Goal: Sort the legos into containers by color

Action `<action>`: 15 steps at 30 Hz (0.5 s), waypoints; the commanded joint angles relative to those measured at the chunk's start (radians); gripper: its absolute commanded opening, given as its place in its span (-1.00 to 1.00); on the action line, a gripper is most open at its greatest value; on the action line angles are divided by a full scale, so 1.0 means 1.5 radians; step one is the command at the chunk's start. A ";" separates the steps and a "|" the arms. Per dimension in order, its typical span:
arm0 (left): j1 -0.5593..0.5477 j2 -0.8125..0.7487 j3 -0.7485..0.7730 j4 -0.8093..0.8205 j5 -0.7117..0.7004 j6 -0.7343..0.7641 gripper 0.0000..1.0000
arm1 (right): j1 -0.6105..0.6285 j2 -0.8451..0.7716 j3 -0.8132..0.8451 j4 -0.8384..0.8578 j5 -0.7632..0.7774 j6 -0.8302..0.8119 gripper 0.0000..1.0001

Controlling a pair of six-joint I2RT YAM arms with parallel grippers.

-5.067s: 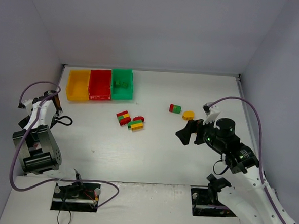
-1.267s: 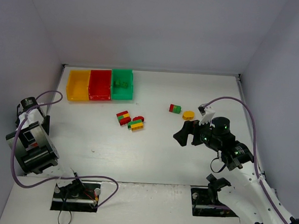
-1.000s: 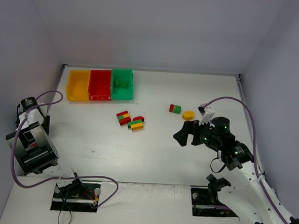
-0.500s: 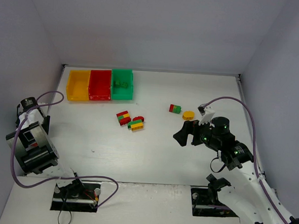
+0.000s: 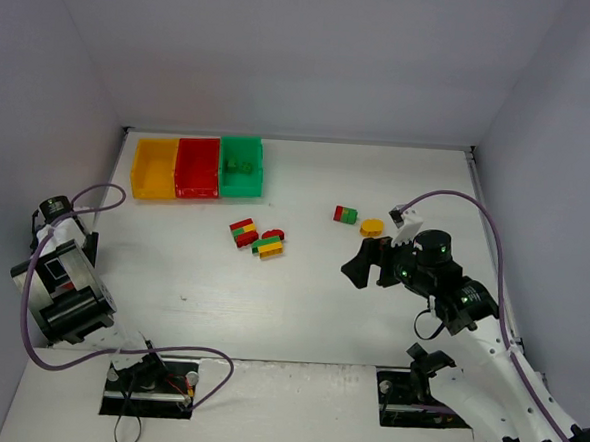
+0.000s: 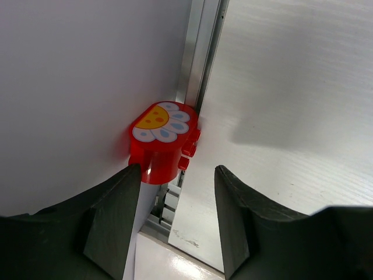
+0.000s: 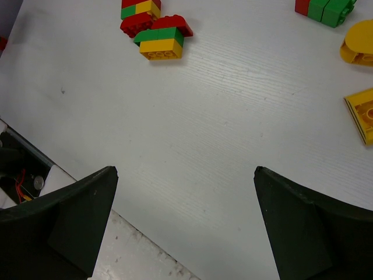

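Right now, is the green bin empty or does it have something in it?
Not empty. The top view shows a small green brick lying inside the green bin.

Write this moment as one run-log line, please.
left gripper: open, facing red flower brick by the wall | right gripper: open, empty, over the table | green bin: one green brick inside

LIGHT: even, diffuse brightness is coming from above the white table [image 5: 300, 301] | SHADOWS: faint soft patches are lying on the table, one grey smudge showing in the left wrist view | GLARE: table is gleaming mildly | FOCUS: legos [image 7: 160, 38] on the table are reading sharp
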 commanded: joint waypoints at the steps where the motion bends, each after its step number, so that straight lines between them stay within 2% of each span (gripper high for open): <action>1: 0.008 -0.011 0.003 0.022 0.010 0.012 -0.05 | 0.005 0.011 0.002 0.030 -0.002 0.004 1.00; 15: 0.012 -0.001 0.008 0.038 0.023 0.019 -0.05 | 0.005 0.018 0.002 0.029 -0.003 0.008 1.00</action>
